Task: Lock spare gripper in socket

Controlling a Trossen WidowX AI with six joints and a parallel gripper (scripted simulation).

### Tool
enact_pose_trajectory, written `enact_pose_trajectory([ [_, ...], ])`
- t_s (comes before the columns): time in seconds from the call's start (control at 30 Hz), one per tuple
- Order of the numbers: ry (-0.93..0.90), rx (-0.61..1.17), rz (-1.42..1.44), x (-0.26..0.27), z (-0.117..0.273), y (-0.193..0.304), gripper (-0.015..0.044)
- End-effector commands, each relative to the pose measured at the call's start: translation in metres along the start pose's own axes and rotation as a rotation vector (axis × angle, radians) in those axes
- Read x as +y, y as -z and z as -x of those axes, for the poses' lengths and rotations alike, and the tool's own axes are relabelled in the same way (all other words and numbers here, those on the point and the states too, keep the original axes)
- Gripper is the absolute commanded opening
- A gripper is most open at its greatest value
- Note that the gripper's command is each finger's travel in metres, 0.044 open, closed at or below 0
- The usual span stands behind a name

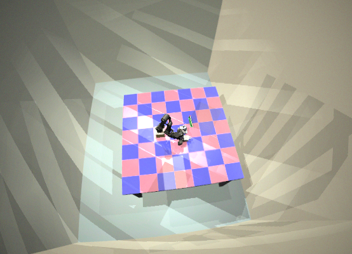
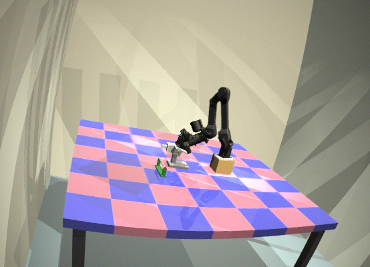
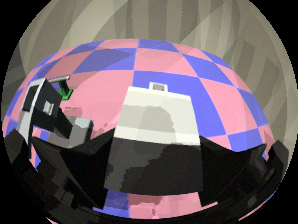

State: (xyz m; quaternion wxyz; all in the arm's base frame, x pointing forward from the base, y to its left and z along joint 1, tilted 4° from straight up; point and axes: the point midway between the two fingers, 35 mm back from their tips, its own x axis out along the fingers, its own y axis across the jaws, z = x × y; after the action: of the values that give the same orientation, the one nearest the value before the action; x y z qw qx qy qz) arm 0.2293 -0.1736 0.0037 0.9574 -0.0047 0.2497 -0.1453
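Note:
My gripper (image 1: 182, 138) (image 2: 183, 147) (image 3: 153, 132) is shut on the spare gripper (image 1: 187, 138) (image 2: 171, 146) (image 3: 150, 120), a white and dark block held above the table. Its spigot (image 3: 158, 87), a small light stub with an opening, points away from my fingers. The grey mount (image 1: 183, 128) (image 2: 177, 164) (image 3: 80, 131) stands beside it, to the left in the wrist view. The socket (image 3: 42, 107) at the mount's top is apart from the spigot. A thin light pin (image 2: 161, 163) (image 3: 59, 79) seems to lie across the green holder (image 1: 190, 121) (image 2: 160, 169) (image 3: 65, 93); a red end shows in the exterior view.
The arm's base sits on a tan box (image 1: 160, 134) (image 2: 223, 165) on the checkered table (image 1: 131, 183) (image 2: 133, 213). The green holder is near the mount, on the far side of it from the held spare gripper. The table's edges are well away from the arm.

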Motion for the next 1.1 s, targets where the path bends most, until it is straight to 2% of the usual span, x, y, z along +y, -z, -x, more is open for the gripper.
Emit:
enact_pose_trajectory([
  [0.0, 0.009, -0.017, 0.003, -0.003, 0.002, -0.009, 0.0],
  [1.07, 0.021, -0.027, -0.028, -0.003, 0.025, -0.043, 0.0],
])
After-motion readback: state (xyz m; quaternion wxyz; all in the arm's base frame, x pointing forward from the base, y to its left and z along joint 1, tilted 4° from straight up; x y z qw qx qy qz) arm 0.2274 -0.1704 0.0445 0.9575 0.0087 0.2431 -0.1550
